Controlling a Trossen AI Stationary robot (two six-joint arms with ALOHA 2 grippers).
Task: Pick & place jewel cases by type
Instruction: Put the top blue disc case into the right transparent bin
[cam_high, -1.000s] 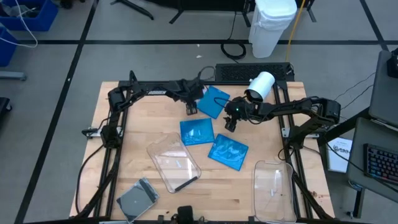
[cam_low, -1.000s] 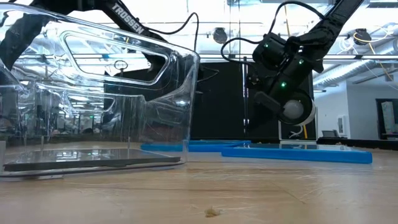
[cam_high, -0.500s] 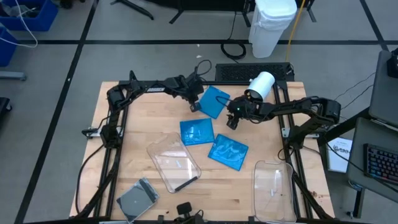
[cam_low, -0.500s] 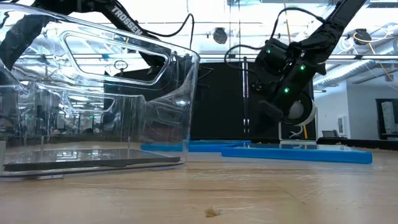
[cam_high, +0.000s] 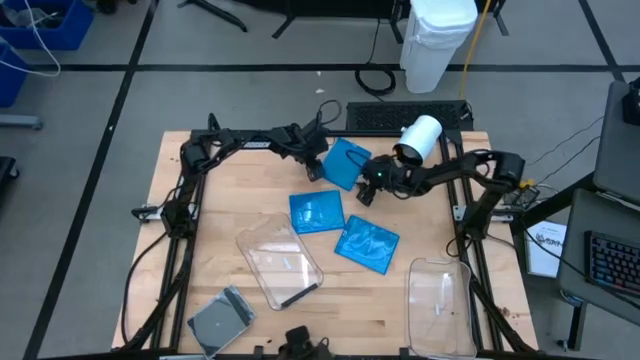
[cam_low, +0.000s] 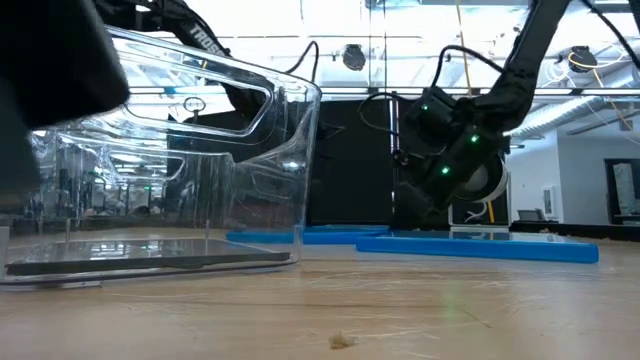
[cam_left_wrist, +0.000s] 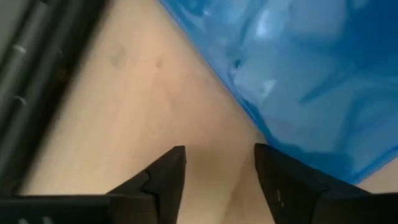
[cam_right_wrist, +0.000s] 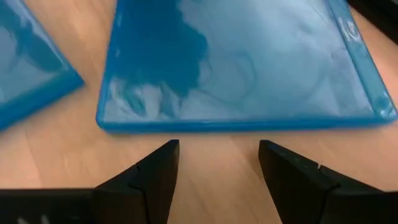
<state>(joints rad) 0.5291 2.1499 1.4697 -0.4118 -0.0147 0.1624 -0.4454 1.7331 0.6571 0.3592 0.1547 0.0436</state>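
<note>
Three blue jewel cases lie flat on the wooden table: a far one (cam_high: 346, 162), a middle one (cam_high: 316, 212) and a right one (cam_high: 367, 245). My left gripper (cam_high: 314, 172) stands open over bare wood at the far case's left edge (cam_left_wrist: 298, 74), touching nothing. My right gripper (cam_high: 364, 194) is open and low at the same case's near right edge (cam_right_wrist: 236, 68), fingers just short of it. A grey jewel case (cam_high: 222, 320) lies at the near left corner. A dark strip shows at the near end of a clear tub (cam_high: 280, 265).
A second clear tub (cam_high: 440, 295) stands at the near right. A white roll (cam_high: 420, 136) and a keyboard (cam_high: 405, 115) sit at the table's far edge. A dark blurred shape (cam_low: 50, 70) covers the low view's upper left. Bare wood lies on the table's left side.
My right gripper has come down toward the table and shifted a little left, closer to the far blue case, staying open. The dark blurred shape has entered the low view's upper left. The cases have not moved.
</note>
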